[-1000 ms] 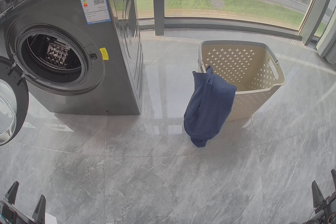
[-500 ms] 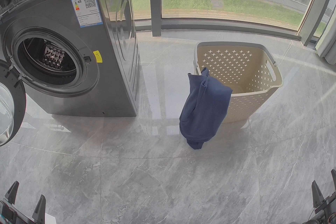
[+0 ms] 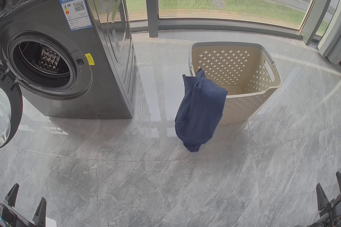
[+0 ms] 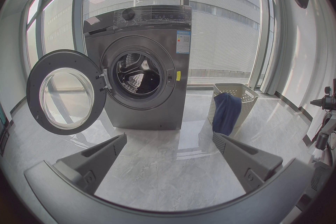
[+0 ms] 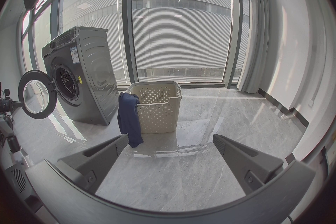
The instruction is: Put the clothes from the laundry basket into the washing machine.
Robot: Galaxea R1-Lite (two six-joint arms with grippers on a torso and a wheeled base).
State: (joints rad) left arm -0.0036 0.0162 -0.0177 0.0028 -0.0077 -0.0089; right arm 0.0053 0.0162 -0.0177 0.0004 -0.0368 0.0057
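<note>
Across the floor (image 3: 160, 185) in the head view, you have one blue garment (image 3: 200, 110) draped over the near-left corner of the laundry basket (image 3: 248, 94). Most of it hangs down the outside wall, and its lowest fold is at or just above the floor. Expect it to be light, soft and limp, so it will sag and trail from wherever you pinch it. Take it high, at the bunched fold on the rim, where the cloth is thickest. It looks like a plain dark-blue knit top with no print. What shows of the basket's inside looks bare, though you cannot see its bottom fully from this angle. The washing machine (image 3: 106, 61) stands well apart to the left, its door (image 3: 16, 107) swung wide. Your left gripper (image 3: 29, 193) and right gripper (image 3: 328, 180) sit low at the near edge, far from the cloth.

From the left wrist view, the jaws are spread wide with nothing between them, and the drum (image 4: 138, 76) faces you.

From the right wrist view, the jaws likewise stand apart and empty. The garment hangs on the basket corner nearest the machine.
</note>
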